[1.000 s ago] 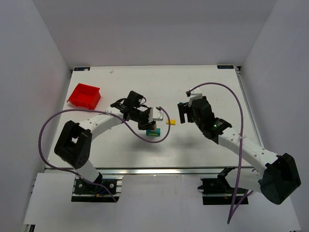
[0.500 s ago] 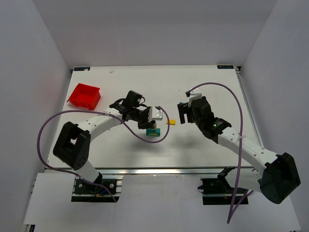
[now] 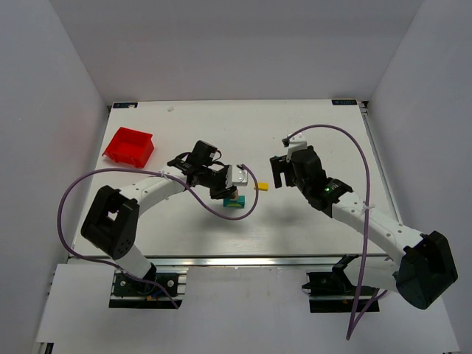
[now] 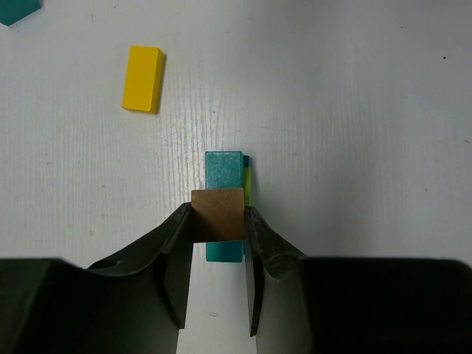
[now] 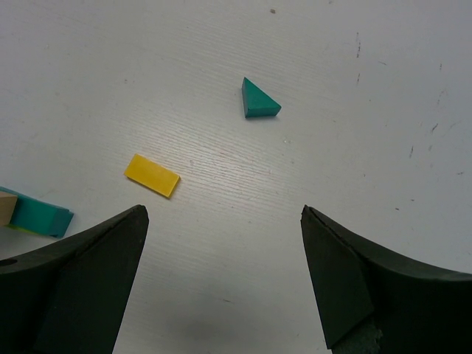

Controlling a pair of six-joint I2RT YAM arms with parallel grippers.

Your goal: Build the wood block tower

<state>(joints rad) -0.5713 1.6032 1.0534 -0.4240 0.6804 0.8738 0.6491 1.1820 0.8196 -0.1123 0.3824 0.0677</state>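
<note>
Right pincer (image 3: 279, 173) slightly leftward; white, scuffed tabletop (image 3: 192, 125)

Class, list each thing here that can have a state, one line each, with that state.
left gripper: shut on tan block, over the tower.
right gripper: open, empty.
tan block: gripped, not yet released.
tower: standing, teal on top.
yellow block: loose, lying flat.
teal wedge: loose, apart from the rest.
red bin: upright.
</note>
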